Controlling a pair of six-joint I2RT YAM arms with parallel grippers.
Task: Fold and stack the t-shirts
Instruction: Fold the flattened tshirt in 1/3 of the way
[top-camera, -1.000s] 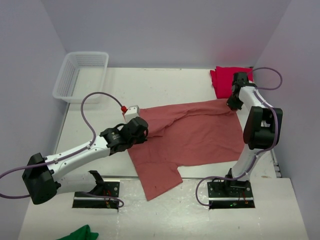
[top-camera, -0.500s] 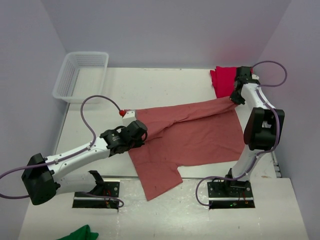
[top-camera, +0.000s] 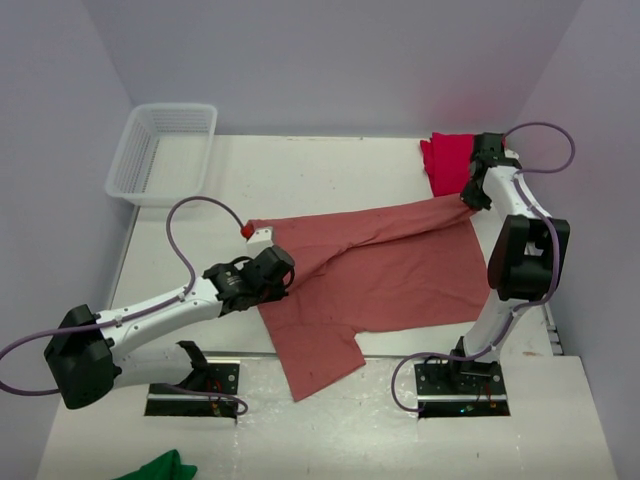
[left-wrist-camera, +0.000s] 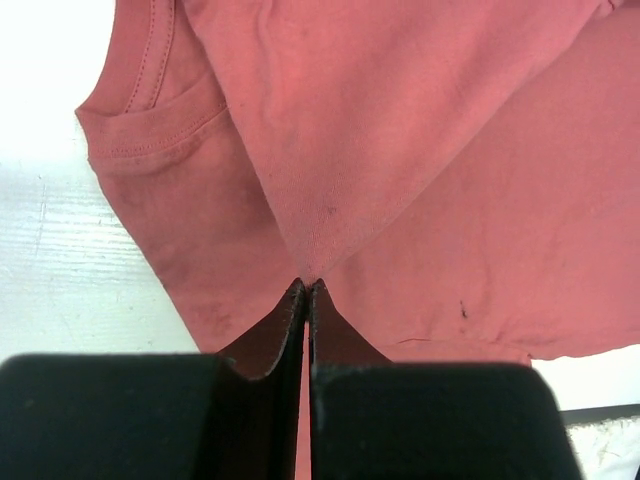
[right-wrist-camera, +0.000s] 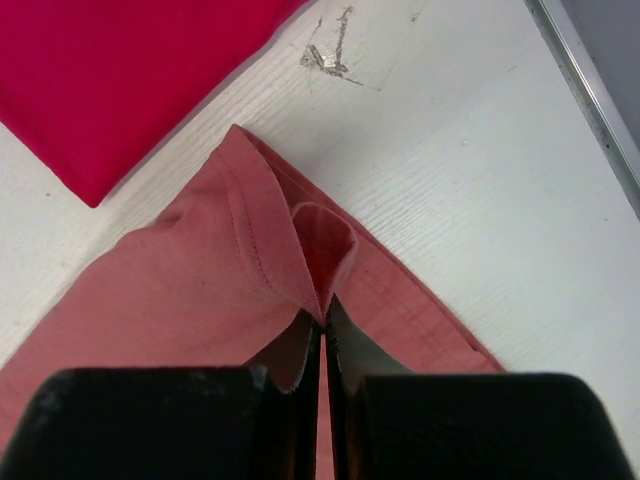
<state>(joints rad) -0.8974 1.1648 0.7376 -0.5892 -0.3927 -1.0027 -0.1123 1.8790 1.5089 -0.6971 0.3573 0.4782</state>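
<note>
Across the tabletop (top-camera: 330, 170) the salmon-red t-shirt (top-camera: 400, 280) is now pulled tauter. Its hem corner, clamped in the right hand (right-wrist-camera: 322, 315), lies just beside the crimson t-shirt (top-camera: 450, 160). Well apart from that, the left hand (left-wrist-camera: 307, 290) pinches a fold and has drawn back, probably to straighten the shirt for folding.

Your top camera looks down from behind; both wrist cameras sit close over the shared salmon-red t-shirt (top-camera: 380, 270).
</note>
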